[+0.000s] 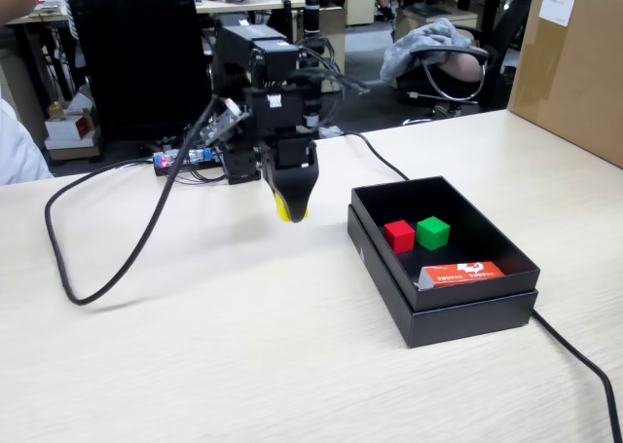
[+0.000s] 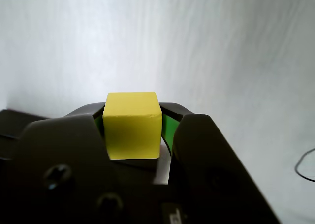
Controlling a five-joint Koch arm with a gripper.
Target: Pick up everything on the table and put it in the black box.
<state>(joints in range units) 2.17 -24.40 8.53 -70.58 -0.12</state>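
My gripper (image 1: 292, 207) hangs a little above the table (image 1: 243, 346), left of the black box (image 1: 467, 312), shut on the yellow cube (image 1: 288, 209). In the wrist view the yellow cube (image 2: 133, 125) fills the gap between the dark jaws of the gripper (image 2: 133, 120), touching green pads on both sides. Inside the black box lie the red cube (image 1: 398, 236) and the green cube (image 1: 433, 233), side by side near its middle.
A flat orange-red packet (image 1: 462, 273) leans in the box's near corner. A black cable (image 1: 107, 258) loops over the table left of the arm, another (image 1: 584, 365) runs from behind the box. A brown cardboard carton (image 1: 574, 63) stands at the back right.
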